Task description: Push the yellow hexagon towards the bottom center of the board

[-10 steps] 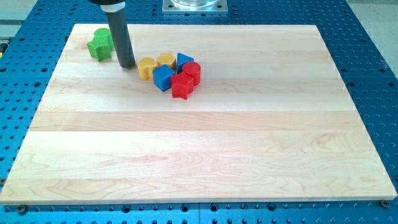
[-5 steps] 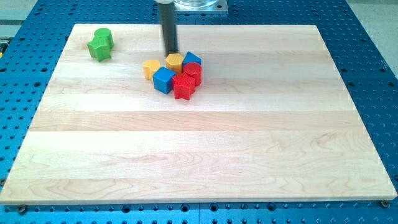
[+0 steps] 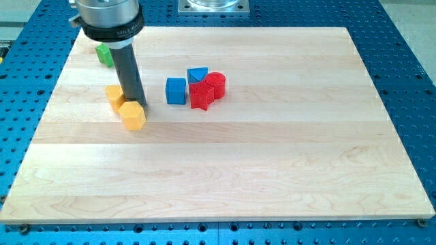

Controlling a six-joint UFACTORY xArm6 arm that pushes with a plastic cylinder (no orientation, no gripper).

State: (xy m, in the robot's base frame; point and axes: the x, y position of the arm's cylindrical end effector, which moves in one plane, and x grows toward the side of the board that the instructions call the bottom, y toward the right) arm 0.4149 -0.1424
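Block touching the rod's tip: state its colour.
Yellow: the yellow hexagon at my tip, shown in the camera view.

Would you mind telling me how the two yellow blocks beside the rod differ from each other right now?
The yellow hexagon lies nearer the view's bottom, fully visible, touching my tip on its top side. The other yellow block sits further towards the view's top-left, partly hidden behind the rod, so its shape is unclear. The hexagon looks a slightly deeper orange-yellow. Both sit left of the blue cube.
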